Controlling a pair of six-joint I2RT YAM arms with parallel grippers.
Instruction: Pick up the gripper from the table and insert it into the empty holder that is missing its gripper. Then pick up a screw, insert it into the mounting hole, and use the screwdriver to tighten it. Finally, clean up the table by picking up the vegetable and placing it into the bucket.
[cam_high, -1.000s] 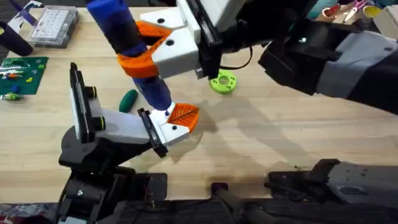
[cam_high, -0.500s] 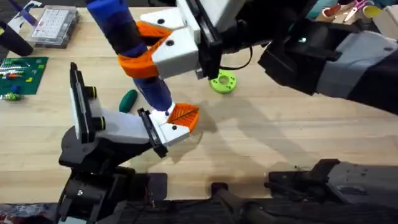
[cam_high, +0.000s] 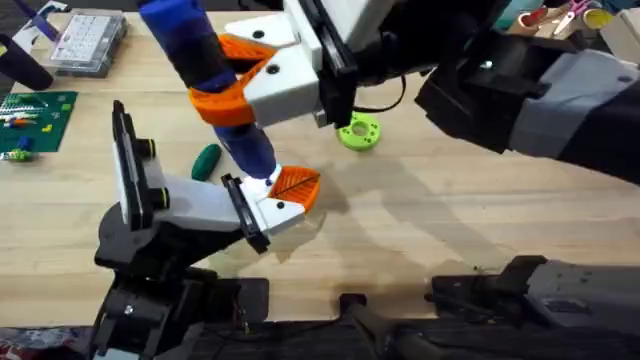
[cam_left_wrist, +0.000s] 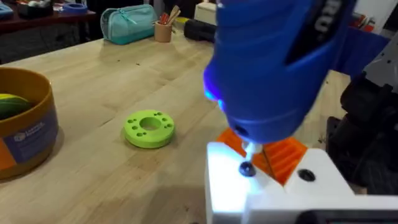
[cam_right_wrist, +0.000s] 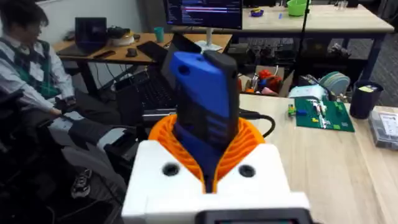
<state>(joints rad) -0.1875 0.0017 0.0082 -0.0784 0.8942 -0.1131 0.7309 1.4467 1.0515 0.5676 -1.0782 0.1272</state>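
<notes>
- Right hand (cam_high: 235, 75) pressed together on the screwdriver (cam_high: 215, 80) — orange pads clamping the fat blue body from two sides, seen also in the right wrist view, so that the tool stays steady and steep.
- Screwdriver tilted with the tip down and near, thin metal bit (cam_left_wrist: 249, 152) standing on a dark screw head (cam_left_wrist: 247, 168) in the white block; judged as the tightening step in hand, bit kept in line with the mounting hole.
- The gripper (cam_high: 285, 195) already seated against the black end plate of the holder (cam_high: 190, 205), orange ribbed finger pointing right; held there by the left arm's holder, while the right arm drives the screw.
- Left hand: pressed together, fingers visible in its own view; wrist camera close to the block, probably for watching or steadying the work.
- The vegetable (cam_high: 207, 160) lying on the desk (cam_high: 450, 230) just left of the screwdriver tip, not yet cleaned up.
- The bucket (cam_left_wrist: 25, 130) at the edge of the left wrist view, something green and yellow already inside.
- Bright green ring (cam_high: 358, 132) flat on the desk, farther right.
- Desk of light wooden planks — a clear parts box (cam_high: 88, 40) and a green toy-brick baseplate (cam_high: 35, 118) at the far left; behind, an office room with other desks and a monitor.
</notes>
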